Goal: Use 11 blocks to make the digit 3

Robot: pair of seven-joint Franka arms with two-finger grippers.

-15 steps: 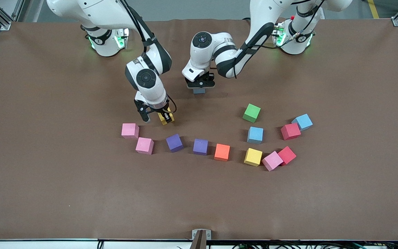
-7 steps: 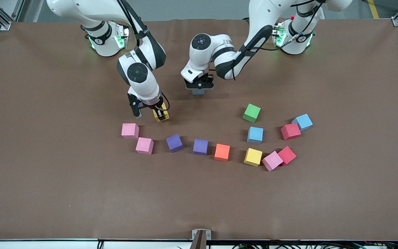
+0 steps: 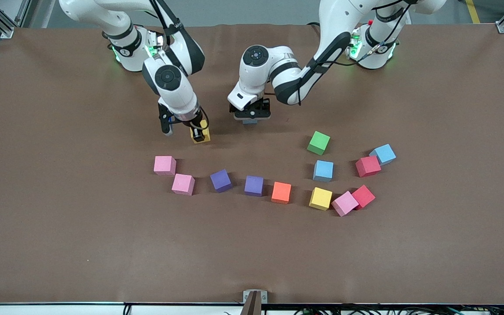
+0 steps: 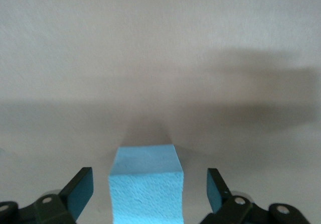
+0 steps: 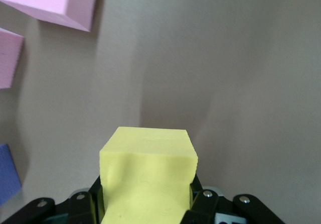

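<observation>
My left gripper (image 3: 250,116) stands open around a light blue block (image 4: 145,184) that rests on the table, its fingers (image 4: 80,191) clear of both sides. My right gripper (image 3: 198,131) is shut on a yellow block (image 5: 148,179) over the table, beside the left gripper and toward the right arm's end. The other blocks lie loose in a curved row nearer the front camera: pink (image 3: 165,165), pink (image 3: 183,184), purple (image 3: 221,180), purple (image 3: 254,185), orange (image 3: 281,192), yellow (image 3: 320,198), pink (image 3: 344,203), light blue (image 3: 323,170), green (image 3: 319,142), light blue (image 3: 383,154). No digit 3 is in view.
Two red cubes lie among the blocks toward the left arm's end, one (image 3: 368,166) touching a light blue block, the other (image 3: 363,196) touching a pink one. The brown table (image 3: 103,245) stretches wide nearer the front camera.
My left gripper has opened and let go of the light blue block. My right gripper has carried the yellow block away from the pink blocks, toward the robots' bases.
</observation>
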